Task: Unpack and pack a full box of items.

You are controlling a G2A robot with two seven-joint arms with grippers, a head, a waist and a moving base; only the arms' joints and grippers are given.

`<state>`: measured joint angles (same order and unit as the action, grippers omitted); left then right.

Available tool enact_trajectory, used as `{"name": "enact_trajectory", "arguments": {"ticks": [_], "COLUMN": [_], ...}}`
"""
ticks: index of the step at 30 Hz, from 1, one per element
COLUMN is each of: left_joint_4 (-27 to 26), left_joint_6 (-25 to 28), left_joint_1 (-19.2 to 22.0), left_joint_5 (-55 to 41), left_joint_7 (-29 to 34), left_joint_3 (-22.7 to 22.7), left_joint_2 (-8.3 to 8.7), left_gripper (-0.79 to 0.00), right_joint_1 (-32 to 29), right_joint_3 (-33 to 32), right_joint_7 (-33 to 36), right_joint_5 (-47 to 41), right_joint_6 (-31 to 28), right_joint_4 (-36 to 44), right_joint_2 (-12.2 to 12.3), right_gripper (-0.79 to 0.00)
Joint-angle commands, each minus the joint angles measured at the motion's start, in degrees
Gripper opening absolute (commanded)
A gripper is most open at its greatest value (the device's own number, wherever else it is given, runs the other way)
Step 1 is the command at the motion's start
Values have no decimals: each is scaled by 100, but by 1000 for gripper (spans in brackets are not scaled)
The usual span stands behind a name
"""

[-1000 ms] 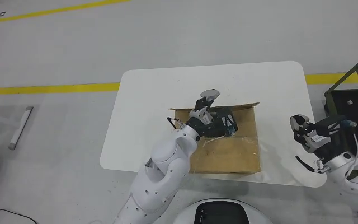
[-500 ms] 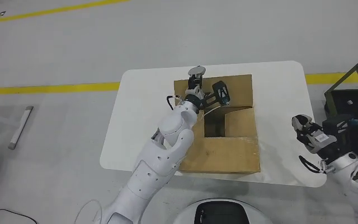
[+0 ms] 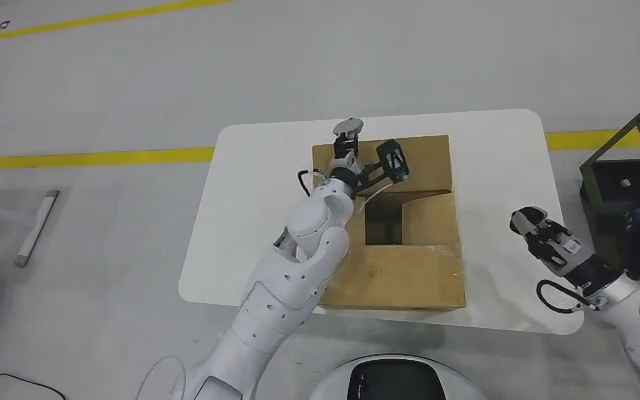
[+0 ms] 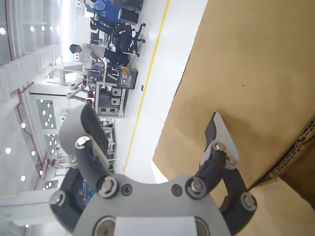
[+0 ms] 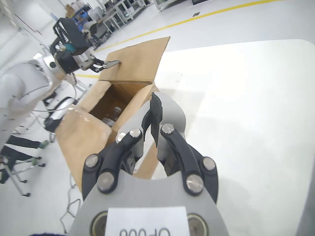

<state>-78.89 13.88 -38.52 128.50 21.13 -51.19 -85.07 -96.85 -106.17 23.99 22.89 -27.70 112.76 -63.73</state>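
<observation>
left jaws gape over the box flap [image 3: 425,165]; bottles [image 5: 113,114] inside.

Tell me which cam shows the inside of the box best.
Right wrist view: it looks into the open box, bottle tops visible inside. In the top view the opening is a dark gap. The left wrist view catches a flap, not the interior.

L claw [image 4: 149,121] spread wide, far out fwd; R claw [image 5: 153,104] pinched closed, off to side.
</observation>
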Motion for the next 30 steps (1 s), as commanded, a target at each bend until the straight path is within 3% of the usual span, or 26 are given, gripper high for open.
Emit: {"name": "enact_trajectory", "arguments": {"ticks": [1,3,11,19,30], "left_joint_4": [-274,-635,-2324,-3418,-3637], "left_joint_6": [-8,10,215,436,503], "left_joint_1": [-169,-414,-1774,-2723,-3024], "left_joint_5": [-184,-336,-808,-1166,-1207], "left_joint_7": [65,165,561,949,1021], "left_joint_3": [-164,-368,-1157,-1683,-1936], "left_joint_2": [16,50,216,308,355], "left_gripper": [0,0,0,0,0], "right_joint_1": [44,75,112,182,407], "right_joint_3": [-13,-15,145,497,904], "right_joint_7": [336,655,1162,1006,719], "right_joint_5": [-534,-840,-555,-31,518], "right_joint_6": [-216,-429,-986,-1059,-916], "right_joint_4": [-38,-54,50,-5,-150], "right_joint_2": [25,53,121,131,137], "right_gripper": [-680,-496,-382,-397,-403]}}
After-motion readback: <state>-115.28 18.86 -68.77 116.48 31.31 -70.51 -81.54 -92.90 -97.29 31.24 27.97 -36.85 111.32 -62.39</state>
